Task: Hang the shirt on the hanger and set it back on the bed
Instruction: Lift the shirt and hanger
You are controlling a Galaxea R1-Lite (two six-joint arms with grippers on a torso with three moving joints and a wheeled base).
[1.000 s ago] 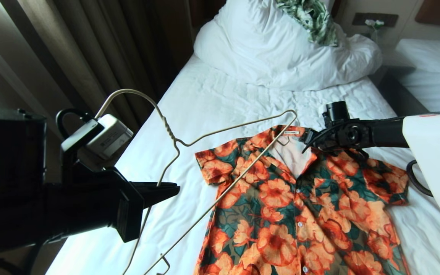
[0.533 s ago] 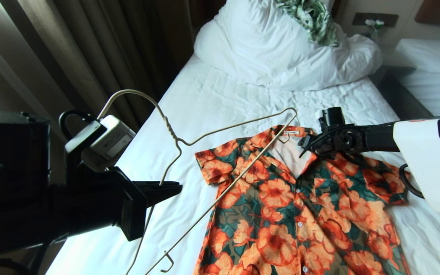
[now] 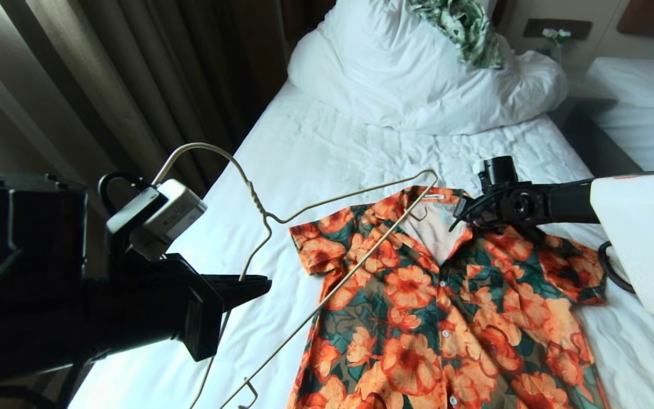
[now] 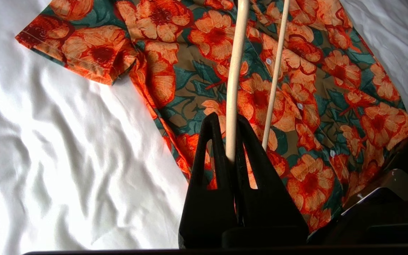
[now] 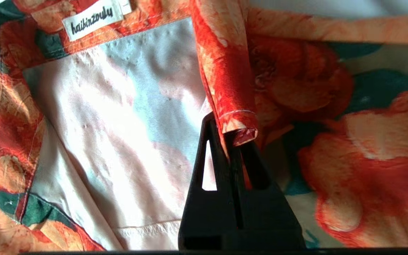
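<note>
On the left side, above the edge of the bed, the left gripper is pinched tight on one thin wire of the hanger. The hanger is up in the air and tilted. Its curved hook is high on the left, and its far corner reaches over the collar of the shirt. Its long bottom wire crosses over the left side of the shirt's front.

In the middle, the shirt lies flat on the white sheet with its front up. It has big orange flowers and dark green leaves. Its neck is open, so the pale inside shows, with a small white label at the back of the neck.

At the shirt's neck, the right gripper is squeezed tight on the edge of the collar. The cloth is rolled up between its black fingers.

Farther back, a puffy white duvet sits at the head of the bed. A green leafy garment lies on top of it. On the far right is a second bed.
</note>
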